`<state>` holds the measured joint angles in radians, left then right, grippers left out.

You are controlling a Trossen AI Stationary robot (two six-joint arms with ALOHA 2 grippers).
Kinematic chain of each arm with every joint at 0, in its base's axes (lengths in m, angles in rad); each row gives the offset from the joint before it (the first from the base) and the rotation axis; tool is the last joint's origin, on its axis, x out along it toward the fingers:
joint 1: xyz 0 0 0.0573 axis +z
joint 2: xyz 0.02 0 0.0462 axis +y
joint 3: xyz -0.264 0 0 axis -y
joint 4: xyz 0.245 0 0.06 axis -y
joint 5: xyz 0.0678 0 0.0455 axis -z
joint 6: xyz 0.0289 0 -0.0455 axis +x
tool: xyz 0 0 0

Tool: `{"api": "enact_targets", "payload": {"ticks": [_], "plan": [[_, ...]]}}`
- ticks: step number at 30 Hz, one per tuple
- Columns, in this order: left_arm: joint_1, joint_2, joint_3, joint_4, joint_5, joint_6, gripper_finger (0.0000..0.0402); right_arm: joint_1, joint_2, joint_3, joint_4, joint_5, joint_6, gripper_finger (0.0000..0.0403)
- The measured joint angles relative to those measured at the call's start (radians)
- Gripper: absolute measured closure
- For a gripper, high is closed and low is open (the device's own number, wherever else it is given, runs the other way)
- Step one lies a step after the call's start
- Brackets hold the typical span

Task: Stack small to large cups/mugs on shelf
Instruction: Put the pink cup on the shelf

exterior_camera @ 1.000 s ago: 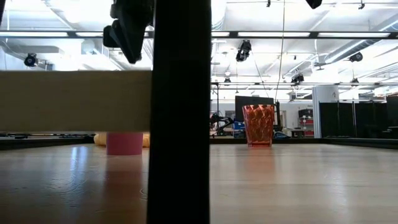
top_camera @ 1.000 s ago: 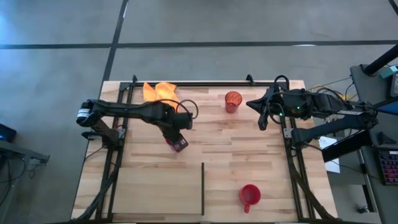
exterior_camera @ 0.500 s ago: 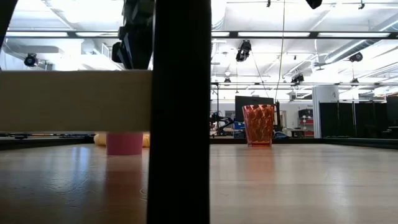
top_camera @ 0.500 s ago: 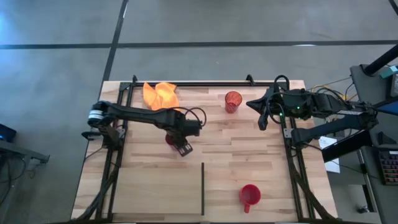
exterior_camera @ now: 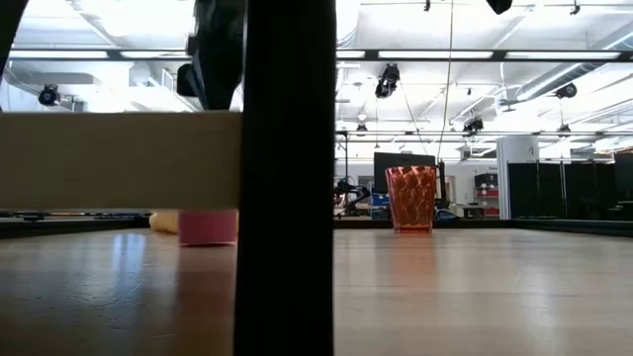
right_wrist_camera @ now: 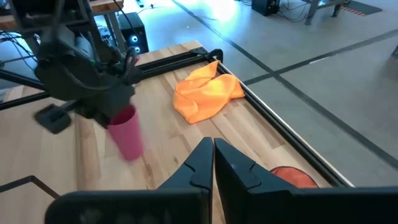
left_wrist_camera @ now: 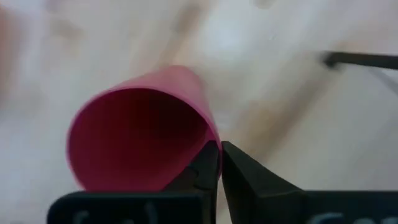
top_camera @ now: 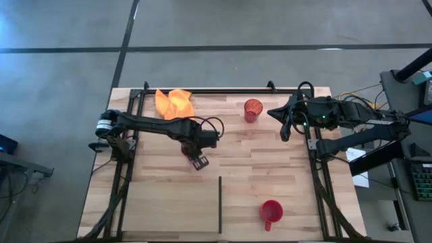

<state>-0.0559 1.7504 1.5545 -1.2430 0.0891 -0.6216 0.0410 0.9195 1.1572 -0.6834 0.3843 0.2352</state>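
The small magenta cup (exterior_camera: 208,227) stands left of the table's middle and shows mouth-on in the left wrist view (left_wrist_camera: 137,137). My left gripper (top_camera: 198,160) is directly above it and shut on it, hiding it in the high view. The see-through orange tumbler (top_camera: 252,109) stands upright at the far middle. The red mug (top_camera: 271,212) with its handle stands near the front right. My right gripper (right_wrist_camera: 213,155) waits shut and empty at the far right (top_camera: 284,127). My left gripper holds the magenta cup by its rim (left_wrist_camera: 210,138), the wall pinched with one finger (left_wrist_camera: 200,171) inside the mouth and the other outside. The fingers come from above, pointing down. The cup stays about upright, and in the low view its base is level with the table top.
A yellow-orange cloth (top_camera: 174,102) lies at the far left. A dark upright shelf post (exterior_camera: 287,178) with a pale board (exterior_camera: 119,158) stands near the front edge and shows as a thin dark line in the high view (top_camera: 220,202). Black rails run along the table's sides.
My left gripper has gone a little toward the table's front edge. The magenta cup has shifted a little to the right, staying upright.
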Motion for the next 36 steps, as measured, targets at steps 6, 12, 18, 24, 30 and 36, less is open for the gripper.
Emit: {"api": "enact_targets", "payload": {"ticks": [6,12,18,24,30,36], "plan": [[-0.102,-0.005,0.160,0.005,0.034,-0.059,0.0401,0.000,0.000,0.000,0.000,0.006,-0.008,0.0394],[-0.214,0.013,0.301,0.001,0.028,-0.104,0.0401,0.000,0.001,0.000,0.000,0.010,-0.011,0.0394],[-0.317,0.015,0.304,-0.006,0.026,-0.140,0.0401,0.000,0.019,0.000,0.001,0.010,-0.009,0.0394],[-0.411,0.039,0.302,0.006,0.021,-0.157,0.0401,0.000,0.058,0.000,0.000,0.010,0.000,0.0394],[-0.476,0.104,0.306,0.015,0.032,-0.154,0.0401,0.000,0.093,-0.002,0.021,0.010,0.068,0.0394],[-0.492,0.133,0.306,0.049,0.027,-0.155,0.0401,0.000,0.112,-0.002,0.015,0.002,0.106,0.0394]]}}
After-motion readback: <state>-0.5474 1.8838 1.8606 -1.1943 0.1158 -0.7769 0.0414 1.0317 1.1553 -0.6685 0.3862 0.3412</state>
